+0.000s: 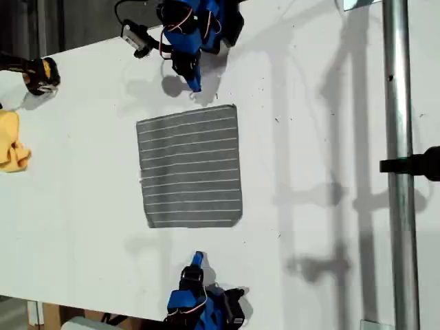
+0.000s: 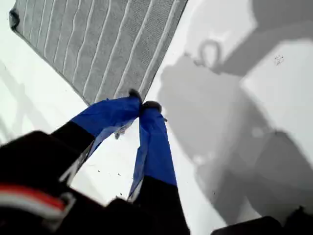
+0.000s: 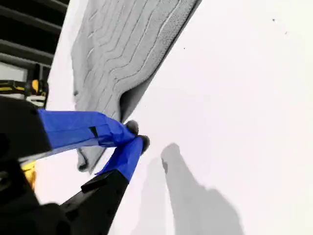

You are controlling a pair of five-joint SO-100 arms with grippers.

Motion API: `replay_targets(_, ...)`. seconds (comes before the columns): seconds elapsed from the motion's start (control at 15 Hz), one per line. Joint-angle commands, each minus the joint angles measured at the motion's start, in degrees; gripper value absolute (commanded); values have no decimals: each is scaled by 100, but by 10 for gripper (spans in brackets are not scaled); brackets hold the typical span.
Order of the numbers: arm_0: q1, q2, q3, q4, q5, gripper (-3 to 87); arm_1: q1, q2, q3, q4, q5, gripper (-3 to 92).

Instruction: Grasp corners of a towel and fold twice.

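1. Exterior view: we see the towel (image 1: pixel 190 165) lying flat and spread on the white table (image 1: pixel 82 206), grey with thin white stripes, a corner or two slightly curled up.
2. One arm (image 1: pixel 196 34) stands beyond the towel's far edge and another arm (image 1: pixel 199 302) at the near edge (we cannot tell which is first or second).
3. First wrist view: my first gripper (image 2: pixel 142 105) has its blue-taped jaws pressed together at the tips, holding nothing, just beside an edge of the towel (image 2: pixel 98 44).
4. Second wrist view: my second gripper (image 3: pixel 134 136) also has its tips together and empty, next to a slightly raised towel (image 3: pixel 122 54) corner.
5. A yellow cloth (image 1: pixel 10 141) lies crumpled at the exterior view's left, well apart from the towel.
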Motion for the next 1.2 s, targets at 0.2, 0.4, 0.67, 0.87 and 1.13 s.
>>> replay_targets(0.2, -26, 35, -9, -18, -1916, -15, -1406, 70, -396, -844, 123, -2)
replay_targets(0.4, -26, 35, -9, -18, -1916, -15, -1459, 70, -483, -853, 123, -2)
replay_targets(0.67, -44, 35, -9, -26, -1890, -15, -1687, -677, -1573, -870, 0, -2)
replay_targets(0.87, -44, 35, -9, -35, -1881, -15, -1934, -2707, -2979, -1310, -378, -2)
replay_targets(1.13, -35, 35, -9, -35, -1890, -15, -2171, -4966, -4904, -949, -756, -2)
